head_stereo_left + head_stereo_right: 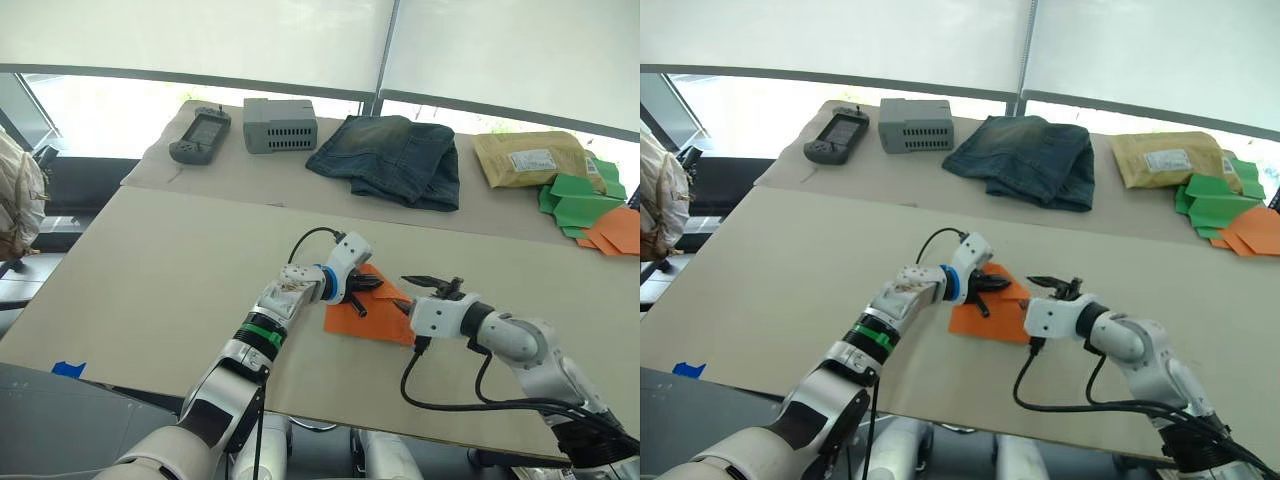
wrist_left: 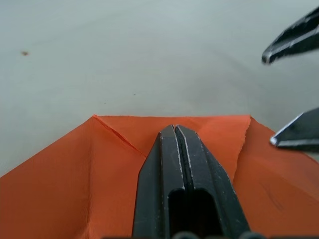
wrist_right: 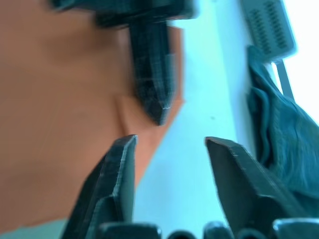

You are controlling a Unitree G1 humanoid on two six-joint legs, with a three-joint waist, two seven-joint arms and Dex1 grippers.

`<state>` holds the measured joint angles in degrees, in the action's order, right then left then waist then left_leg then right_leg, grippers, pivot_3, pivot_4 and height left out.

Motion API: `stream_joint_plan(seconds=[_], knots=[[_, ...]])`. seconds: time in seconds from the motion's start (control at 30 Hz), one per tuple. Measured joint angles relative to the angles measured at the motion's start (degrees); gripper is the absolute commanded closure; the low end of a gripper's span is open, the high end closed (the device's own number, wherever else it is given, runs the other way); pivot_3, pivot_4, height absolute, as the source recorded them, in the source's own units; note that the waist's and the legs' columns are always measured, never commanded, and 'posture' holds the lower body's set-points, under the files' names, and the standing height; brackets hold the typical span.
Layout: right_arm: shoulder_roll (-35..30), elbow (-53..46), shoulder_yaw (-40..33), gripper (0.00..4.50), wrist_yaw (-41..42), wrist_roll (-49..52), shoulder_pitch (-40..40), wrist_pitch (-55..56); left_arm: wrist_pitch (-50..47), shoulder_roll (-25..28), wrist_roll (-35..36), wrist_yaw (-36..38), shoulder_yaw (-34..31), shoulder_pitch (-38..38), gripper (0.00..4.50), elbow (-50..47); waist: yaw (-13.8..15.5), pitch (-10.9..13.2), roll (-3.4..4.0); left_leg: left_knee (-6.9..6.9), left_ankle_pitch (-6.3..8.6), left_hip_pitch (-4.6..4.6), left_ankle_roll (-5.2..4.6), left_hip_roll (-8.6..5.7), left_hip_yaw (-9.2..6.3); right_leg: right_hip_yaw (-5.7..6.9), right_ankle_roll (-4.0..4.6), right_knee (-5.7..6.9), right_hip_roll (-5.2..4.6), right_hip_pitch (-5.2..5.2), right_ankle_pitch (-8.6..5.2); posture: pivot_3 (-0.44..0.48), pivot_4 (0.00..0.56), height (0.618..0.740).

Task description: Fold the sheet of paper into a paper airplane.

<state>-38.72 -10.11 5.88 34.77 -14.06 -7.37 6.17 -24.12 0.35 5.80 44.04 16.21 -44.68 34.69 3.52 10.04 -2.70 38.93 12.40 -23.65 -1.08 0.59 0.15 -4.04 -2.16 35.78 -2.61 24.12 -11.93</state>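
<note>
The sheet of paper (image 1: 372,312), bright orange and already creased with folded-in corners, is lying flat on the near tan table (image 1: 150,280), roughly in the middle of the head camera's picture. The left gripper (image 1: 366,290) is reaching in from about seven o'clock and pressing down on the sheet with its two black fingers squeezed tight together, nothing between them; in the left wrist view the joined fingers (image 2: 185,174) are resting on the orange surface close to a folded edge. The right gripper (image 1: 432,286) is hovering at the sheet's three o'clock edge, its fingers spread apart and gripping nothing, one fingertip (image 3: 122,152) sitting over the paper and the other over bare table. Toward twelve o'clock, on the far table, a pair of folded jeans (image 1: 390,158) is lying between a grey box (image 1: 280,125) and a tan padded envelope (image 1: 530,158). A black handheld device (image 1: 200,135) is sitting at eleven o'clock, and green paper shapes (image 1: 580,205) are piling up at two o'clock.
</note>
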Motion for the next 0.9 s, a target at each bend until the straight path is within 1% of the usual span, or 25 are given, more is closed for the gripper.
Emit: stream_joint_plan(seconds=[0.1, 0.13, 0.17, 0.23, 0.43, 0.73, 0.9], knots=[[3.66, 0.83, -1.56, 4.13, -0.39, 3.9, -1.07, -4.42, 0.04, -0.02, 0.01, 0.04, 0.05, 0.01, 4.5, -0.01, 0.02, 0.0, 0.0, 0.0, 0.0, -0.02, 0.0, 0.0, 0.0, 0.0, 0.0, 0.0, -0.01, 0.01, 0.0, 0.0, 0.15, 0.728], [5.62, 1.27, -2.04, 4.39, -0.8, 4.76, -1.82, -7.07, 0.05, 0.05, 0.02, 0.07, 0.01, 0.05, 4.5, -0.02, -0.01, 0.0, 0.0, 0.01, 0.0, -0.02, 0.0, 0.02, 0.0, 0.01, 0.0, -0.01, 0.0, 0.0, 0.0, 0.0, 0.15, 0.728], [7.02, 1.89, -2.15, 4.49, -1.13, 5.61, -2.65, -9.09, 0.07, 0.04, 0.02, 0.07, 0.01, 0.05, 4.5, -0.05, -0.01, -0.01, 0.02, 0.0, 0.0, -0.02, 0.0, 0.01, 0.0, 0.0, 0.01, 0.0, -0.01, 0.02, 0.0, 0.0, 0.15, 0.728], [8.68, 2.39, -2.04, 4.49, -1.23, 6.28, -3.63, -12.71, 0.07, 0.02, 0.02, 0.11, 0.05, 0.05, 4.5, -0.08, 0.04, -0.01, 0.03, 0.0, 0.0, -0.05, 0.0, 0.01, -0.01, 0.02, 0.01, 0.0, 0.0, 0.03, 0.0, 0.0, 0.15, 0.728], [13.21, 4.64, -0.89, 4.49, -2.27, 7.08, -3.24, -20.91, 0.23, 0.04, 0.17, -0.06, -0.66, 0.15, 4.5, -0.08, 0.01, -0.03, 0.06, 0.0, 0.0, -0.07, 0.0, 0.01, -0.01, 0.01, -0.01, 0.01, -0.01, 0.06, 0.02, 0.0, 0.15, 0.728], [13.52, 2.04, -0.98, 4.49, -2.9, 8.72, 0.15, -21.63, 0.3, 0.14, 0.12, -0.08, -0.8, 0.27, 4.5, -0.08, -0.14, -0.04, 0.08, 0.0, 0.0, -0.03, 0.0, 0.01, -0.02, 0.03, -0.09, 0.0, 0.0, 0.01, 0.06, 0.0, 0.15, 0.728], [13.05, -0.6, -2.29, 4.49, -3.01, 9.8, 4.03, -21.97, 0.34, 0.1, 0.12, -0.01, -0.73, 0.27, 4.5, -0.08, -0.09, -0.05, 0.09, 0.0, 0.0, -0.04, 0.0, 0.01, -0.02, 0.03, -0.08, -0.01, -0.01, 0.01, 0.05, 0.0, 0.15, 0.728]])
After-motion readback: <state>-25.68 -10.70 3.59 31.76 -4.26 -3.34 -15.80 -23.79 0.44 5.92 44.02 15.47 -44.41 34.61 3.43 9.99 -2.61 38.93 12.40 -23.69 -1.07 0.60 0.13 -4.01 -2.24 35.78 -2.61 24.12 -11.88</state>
